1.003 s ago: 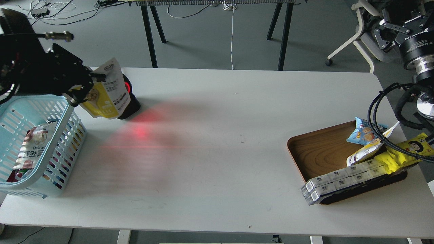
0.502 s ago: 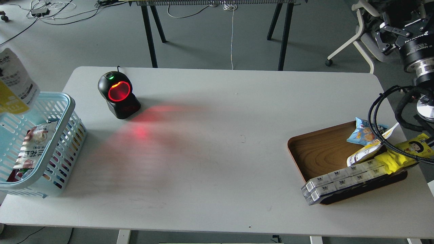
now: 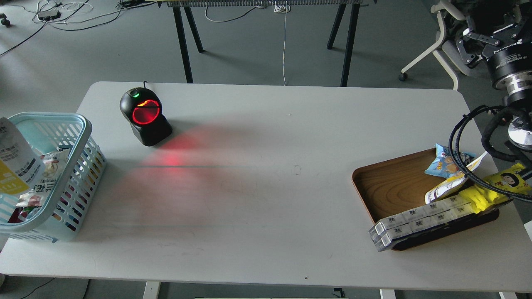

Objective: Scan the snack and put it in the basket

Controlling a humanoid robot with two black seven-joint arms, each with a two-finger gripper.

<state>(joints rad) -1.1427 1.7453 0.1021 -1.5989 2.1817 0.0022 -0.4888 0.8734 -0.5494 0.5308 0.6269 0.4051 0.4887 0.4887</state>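
The snack (image 3: 14, 160), a pouch showing its white printed back and a yellow lower part, is at the far left edge inside the mouth of the light blue basket (image 3: 85, 124). It tilts over another packet (image 3: 45, 170) lying in the basket. My left gripper is out of view, so I cannot tell whether the pouch is held. My right gripper (image 3: 486, 29) is raised at the top right, off the table, dark against a chair, and its fingers cannot be told apart.
A black scanner (image 3: 145, 116) with a red glowing ring stands at the back left and casts red light on the white table (image 3: 266, 199). A brown wooden tray (image 3: 386, 187) at the right holds a blue packet (image 3: 444, 164), a yellow wrapper (image 3: 498, 187) and white boxes (image 3: 415, 224).
The snack moved left from in front of the scanner, then down into the basket's mouth. My left arm has left the view. The right arm barely moved.
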